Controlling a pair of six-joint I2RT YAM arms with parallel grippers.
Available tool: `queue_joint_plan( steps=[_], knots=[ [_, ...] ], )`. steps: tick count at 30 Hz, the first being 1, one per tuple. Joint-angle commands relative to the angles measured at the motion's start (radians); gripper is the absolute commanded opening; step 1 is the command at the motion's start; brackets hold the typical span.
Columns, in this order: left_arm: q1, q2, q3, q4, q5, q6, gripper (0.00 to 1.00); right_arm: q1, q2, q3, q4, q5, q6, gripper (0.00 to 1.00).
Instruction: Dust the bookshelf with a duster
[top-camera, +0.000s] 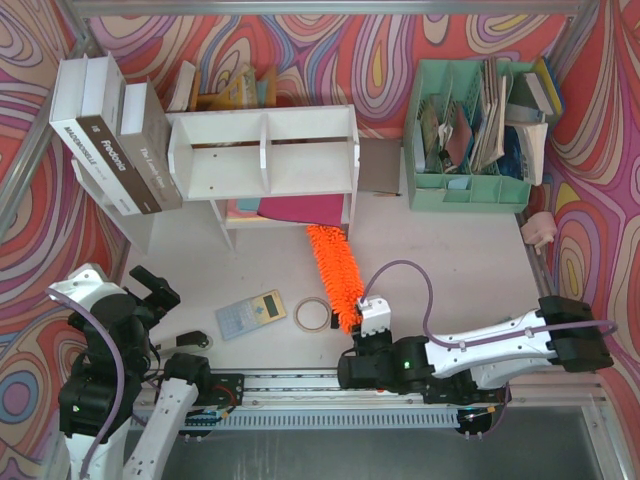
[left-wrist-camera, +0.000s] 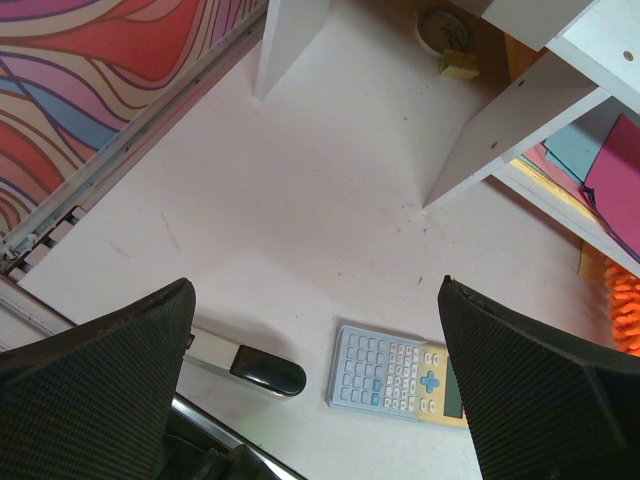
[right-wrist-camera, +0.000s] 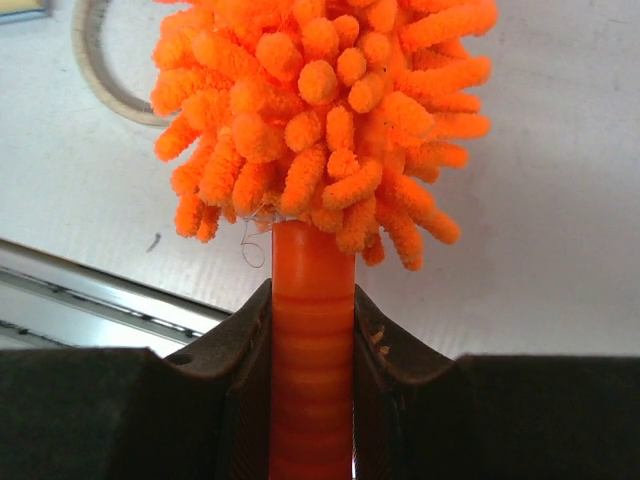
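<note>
The white bookshelf (top-camera: 265, 150) stands at the back centre, with a central divider and two compartments; its legs and lower shelf show in the left wrist view (left-wrist-camera: 520, 110). The fluffy orange duster (top-camera: 335, 272) is held above the table in front of the shelf, its tip at the shelf's lower right. My right gripper (top-camera: 358, 338) is shut on the duster's orange handle (right-wrist-camera: 312, 330), with the fluffy head (right-wrist-camera: 320, 110) just beyond the fingers. My left gripper (top-camera: 150, 290) is open and empty, above the table at the near left (left-wrist-camera: 315, 330).
A calculator (top-camera: 251, 313) and a tape ring (top-camera: 312, 314) lie near the duster. A stapler (left-wrist-camera: 235, 362) lies by the front rail. Big books (top-camera: 115, 135) lean left of the shelf. A mint-green organizer (top-camera: 470, 135) stands back right. Coloured papers (top-camera: 290, 210) lie under the shelf.
</note>
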Motion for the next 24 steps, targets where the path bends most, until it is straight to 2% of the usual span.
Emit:
queue_joint_plan(
  steps=[1, 6, 9, 18, 24],
  knots=[
    [0.008, 0.008, -0.014, 0.013, 0.002, 0.014, 0.98, -0.001, -0.015, 0.030, 0.032, 0.081, 0.008, 0.00],
    [0.009, 0.008, -0.014, 0.014, 0.002, 0.014, 0.99, -0.001, -0.128, -0.034, -0.051, 0.095, 0.082, 0.00],
    [0.009, 0.007, -0.014, 0.014, 0.003, 0.016, 0.98, -0.001, -0.142, -0.055, -0.092, 0.084, 0.111, 0.00],
    [0.011, 0.008, -0.014, 0.016, 0.006, 0.016, 0.98, -0.002, -0.044, -0.100, 0.031, 0.008, 0.104, 0.00],
    [0.011, 0.008, -0.014, 0.016, 0.006, 0.017, 0.98, -0.005, -0.061, -0.070, 0.017, 0.032, 0.069, 0.00]
  ],
)
